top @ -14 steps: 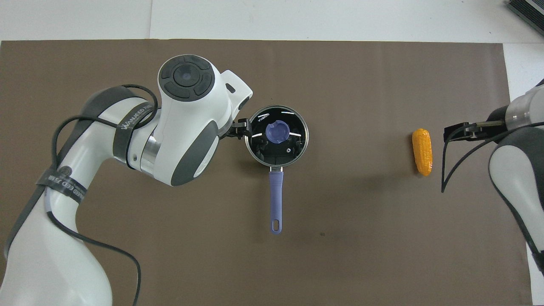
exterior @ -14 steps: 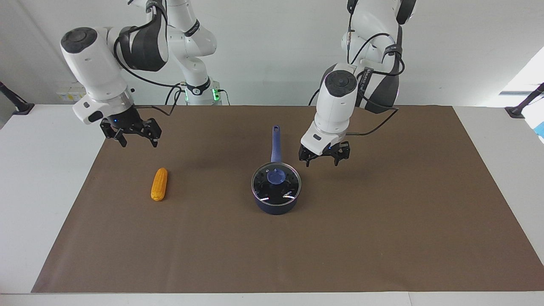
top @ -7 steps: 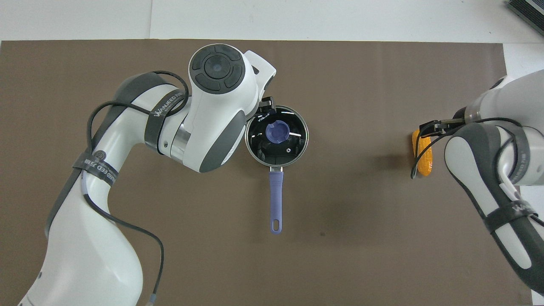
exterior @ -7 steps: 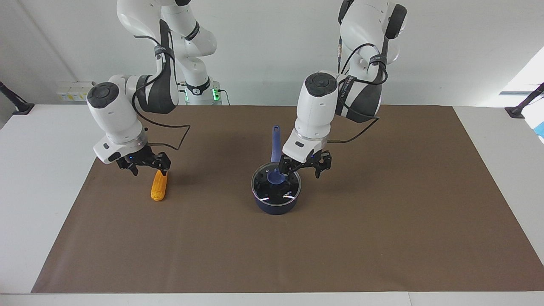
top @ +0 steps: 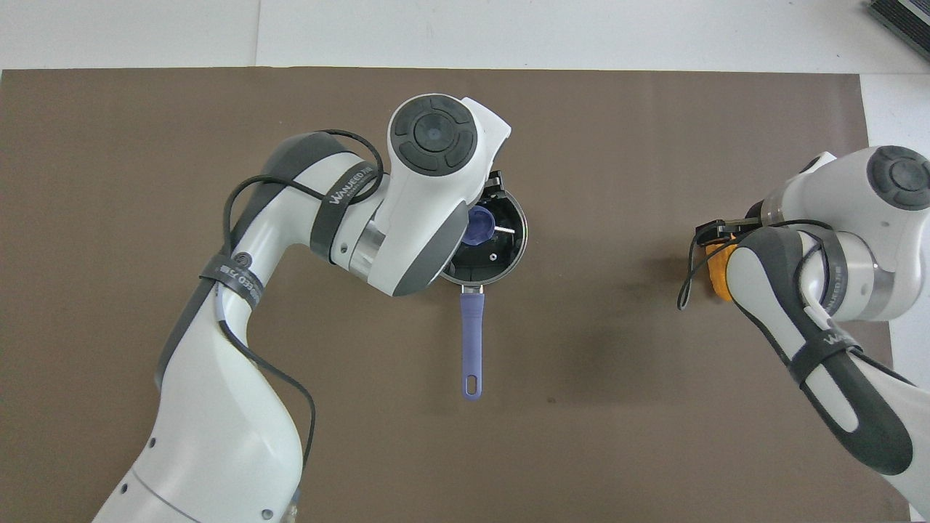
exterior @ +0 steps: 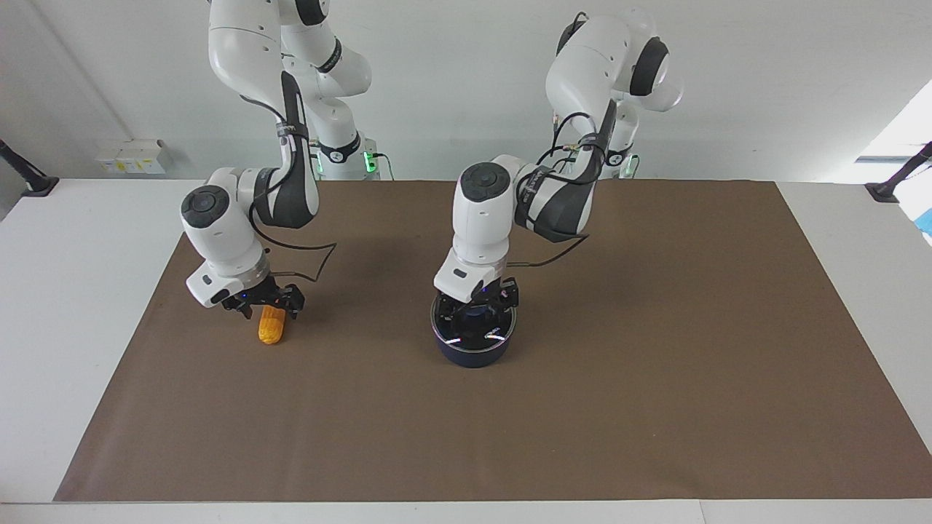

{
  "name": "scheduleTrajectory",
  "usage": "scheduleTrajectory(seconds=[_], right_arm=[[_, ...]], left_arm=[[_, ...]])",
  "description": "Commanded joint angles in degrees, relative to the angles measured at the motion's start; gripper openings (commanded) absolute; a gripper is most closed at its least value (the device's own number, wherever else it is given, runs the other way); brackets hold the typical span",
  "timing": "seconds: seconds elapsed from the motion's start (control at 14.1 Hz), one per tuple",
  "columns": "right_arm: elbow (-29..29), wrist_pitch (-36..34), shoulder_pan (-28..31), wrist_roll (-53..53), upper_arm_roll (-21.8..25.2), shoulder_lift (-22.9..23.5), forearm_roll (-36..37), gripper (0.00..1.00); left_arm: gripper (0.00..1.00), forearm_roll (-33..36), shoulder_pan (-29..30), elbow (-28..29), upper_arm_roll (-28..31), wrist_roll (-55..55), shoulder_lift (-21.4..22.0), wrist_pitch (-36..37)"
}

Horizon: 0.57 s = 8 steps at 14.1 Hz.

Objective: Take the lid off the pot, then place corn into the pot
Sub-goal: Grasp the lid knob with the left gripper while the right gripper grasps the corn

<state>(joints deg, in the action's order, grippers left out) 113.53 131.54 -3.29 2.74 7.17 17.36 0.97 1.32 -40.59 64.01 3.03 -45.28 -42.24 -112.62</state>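
The dark blue pot [exterior: 472, 352] stands mid-mat with the glass lid [exterior: 489, 333] on it. Its long handle [top: 471, 338] points toward the robots. My left gripper [exterior: 477, 304] is down at the lid, open, its fingers above the lid, not yet around the blue knob [top: 479, 224]. The yellow corn [exterior: 270, 332] lies toward the right arm's end of the table. My right gripper [exterior: 267, 308] is open, low over the corn's end farther from the robots, straddling it. In the overhead view the right arm covers most of the corn [top: 719, 272].
A brown mat [exterior: 655, 364] covers most of the white table [exterior: 73, 291]. Small white boxes [exterior: 135, 155] sit by the wall at the right arm's end. A dark stand [exterior: 892, 185] is at the left arm's end.
Both arms have come down and forward. The left gripper moved from beside the pot to above the lid. The right gripper dropped from the air to just over the corn's far end.
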Motion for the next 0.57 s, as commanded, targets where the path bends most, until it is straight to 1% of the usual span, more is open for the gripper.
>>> scheduleTrajectory(seconds=[0.0,0.21,0.5], right_arm=[[2.9,3.4,0.8,1.5,-0.3,-0.2,-0.5,1.0],[3.0,3.6,0.8,1.5,-0.3,0.2,-0.5,1.0],[3.0,4.7,0.8,1.5,-0.3,0.8,-0.5,1.0]], left_arm=[[1.0,1.1,-0.6,-4.5,1.5,-0.9,-2.1,3.3],[1.0,2.5,-0.9,-4.8,1.4,-0.7,-1.9,7.8],[1.0,2.5,-1.0,-4.9,1.0,-0.7,-1.7,10.7]])
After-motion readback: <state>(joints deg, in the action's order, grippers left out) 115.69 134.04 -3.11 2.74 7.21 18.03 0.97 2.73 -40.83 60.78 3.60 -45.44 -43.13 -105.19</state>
